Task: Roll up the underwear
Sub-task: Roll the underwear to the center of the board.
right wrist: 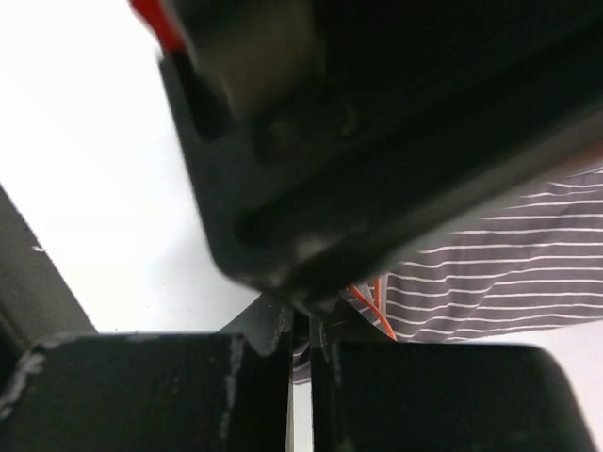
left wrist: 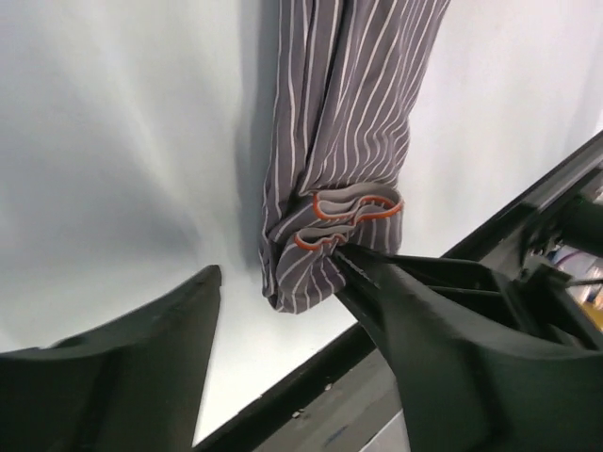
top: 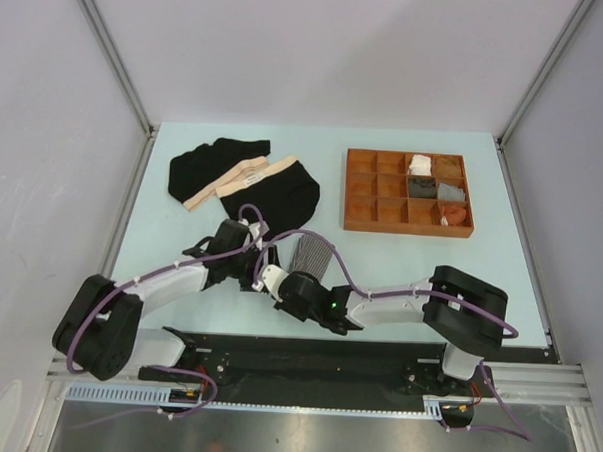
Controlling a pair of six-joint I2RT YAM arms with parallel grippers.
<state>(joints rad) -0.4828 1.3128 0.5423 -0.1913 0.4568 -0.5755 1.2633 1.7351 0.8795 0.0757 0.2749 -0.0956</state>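
Left wrist shows orange trim (left wrist: pixel 358 209); top external shows black briefs (top: pixel 273 190).

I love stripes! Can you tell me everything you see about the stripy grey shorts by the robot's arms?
The grey pin-striped boxer short is soft cloth with thin pale stripes and orange piping. It lies on the pale table, folded narrow, with its near end rolled up. The right end effector is shut on that rolled end, and the left end effector sits open around it.
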